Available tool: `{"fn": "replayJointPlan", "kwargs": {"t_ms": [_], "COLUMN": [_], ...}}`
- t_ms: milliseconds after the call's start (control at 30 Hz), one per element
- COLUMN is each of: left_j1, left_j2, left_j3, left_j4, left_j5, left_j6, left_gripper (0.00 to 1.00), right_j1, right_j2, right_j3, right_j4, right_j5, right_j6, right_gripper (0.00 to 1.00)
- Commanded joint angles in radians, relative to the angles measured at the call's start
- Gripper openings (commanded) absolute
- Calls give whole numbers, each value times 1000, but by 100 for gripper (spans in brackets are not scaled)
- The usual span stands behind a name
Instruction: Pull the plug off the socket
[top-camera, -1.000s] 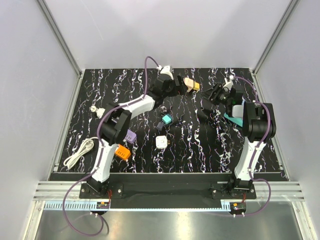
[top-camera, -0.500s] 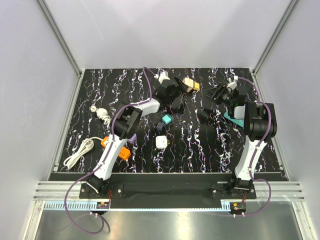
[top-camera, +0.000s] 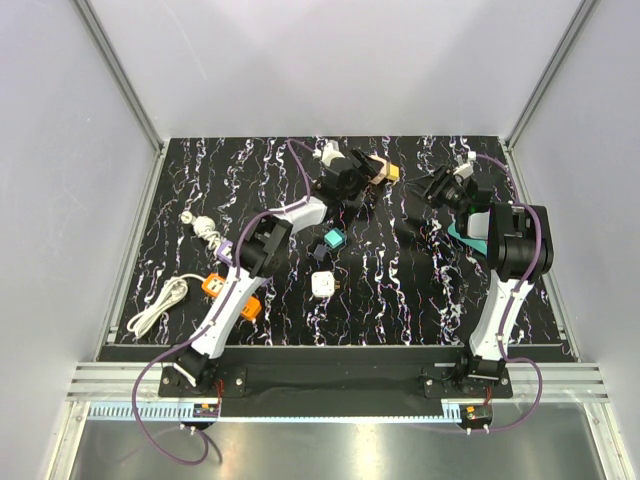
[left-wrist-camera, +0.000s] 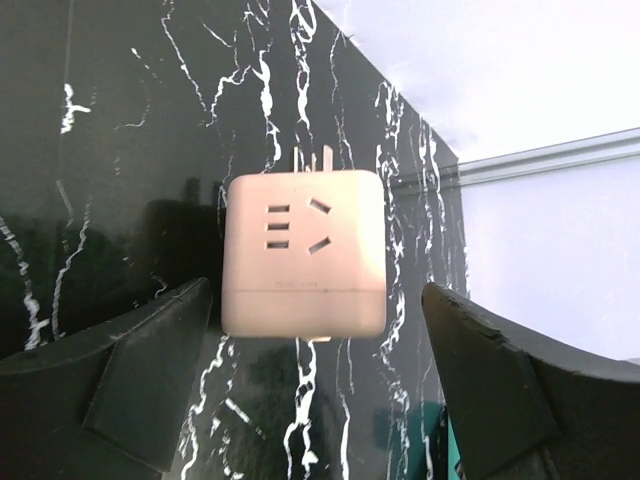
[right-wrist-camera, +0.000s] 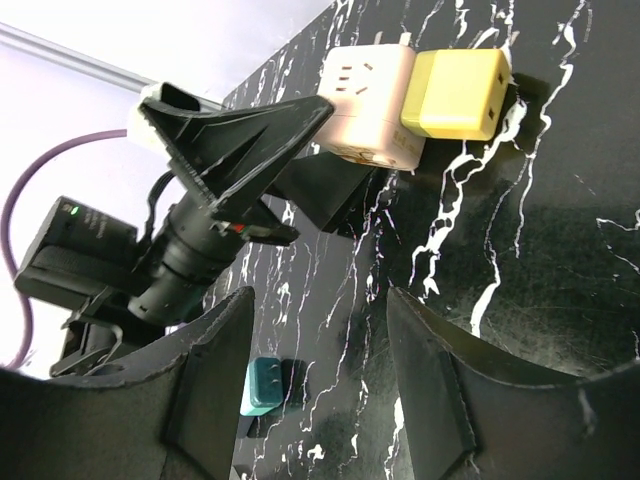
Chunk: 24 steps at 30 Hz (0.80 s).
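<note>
- The beige cube socket (left-wrist-camera: 305, 252) lies by the far edge of the table (top-camera: 230, 180), about midway along it. The yellow plug (right-wrist-camera: 455, 92) is seated in the side that faces the right edge
- The left gripper (top-camera: 358, 178) has its jaws wide, one finger on each side of the socket; in the left wrist view neither touches it
- The right gripper (right-wrist-camera: 320, 300) is only part open and holds nothing. It faces the plug from the right-edge side, apart from it
- Step in hand, as I read it: the approach, with nothing gripped yet
- Next move: the left jaws should close on the socket body to pin it; the right jaws should advance, clamp the plug squarely and pull straight out toward the right edge
</note>
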Motion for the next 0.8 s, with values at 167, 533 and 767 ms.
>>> {"fn": "replayJointPlan", "kwargs": {"t_ms": [167,533,767], "left_j1": [4,21,58], "left_j2": [48,-21,-147], "left_j3": [92,-44,-346], "left_j4": [9,104,331], "left_j5": [-5,73,208], "left_j6": [-29,-9,-29], "left_gripper": [76,23,0], "right_j1": [-5,-5,3], "right_j2": [27,47,62], "right_j3": [3,17,36], "right_j4": [70,50,39], "right_j5": [-25,-32,-42], "right_j6": [20,20,26], "right_gripper": [62,64,68]}}
